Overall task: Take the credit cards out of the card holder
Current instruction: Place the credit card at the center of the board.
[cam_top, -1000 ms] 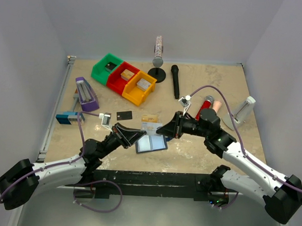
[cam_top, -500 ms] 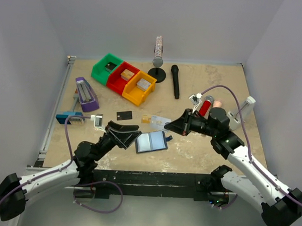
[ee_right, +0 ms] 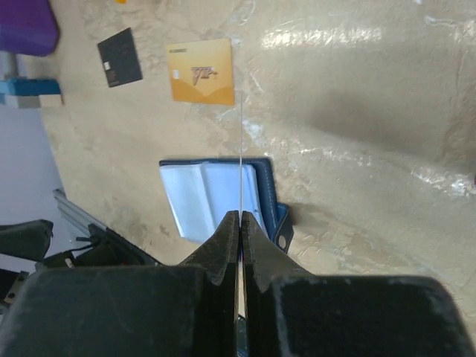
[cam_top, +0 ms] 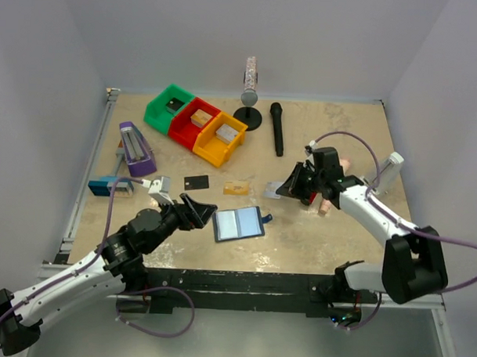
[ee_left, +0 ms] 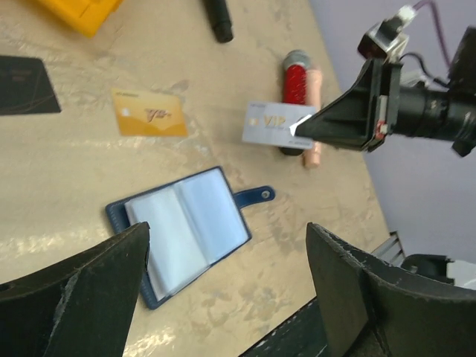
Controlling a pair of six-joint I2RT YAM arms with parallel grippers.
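The card holder (cam_top: 238, 223) lies open on the table, a dark blue bifold with pale pockets, also in the left wrist view (ee_left: 182, 230) and the right wrist view (ee_right: 210, 195). A black card (cam_top: 197, 182) and a tan-gold card (cam_top: 236, 187) lie flat behind it. My right gripper (cam_top: 289, 186) is shut on the silvery grey card (cam_top: 272, 191), held above the table right of the gold card. That silvery card (ee_right: 242, 149) shows edge-on between the shut jaws (ee_right: 240, 216). My left gripper (cam_top: 198, 211) stands open just left of the holder, touching nothing (ee_left: 229, 230).
Green (cam_top: 169, 107), red (cam_top: 195, 120) and yellow (cam_top: 220, 139) bins stand at the back left. A black microphone (cam_top: 277, 128) and a stand (cam_top: 249, 93) are at the back. A purple stapler (cam_top: 134, 149) and a blue-grey block (cam_top: 109, 186) sit left. A red cylinder (ee_left: 296, 74) lies behind my right gripper.
My left gripper let go of the card holder, opened and drew back to the left. My right gripper closed on the silvery card and carried it down and to the right, away from the holder.
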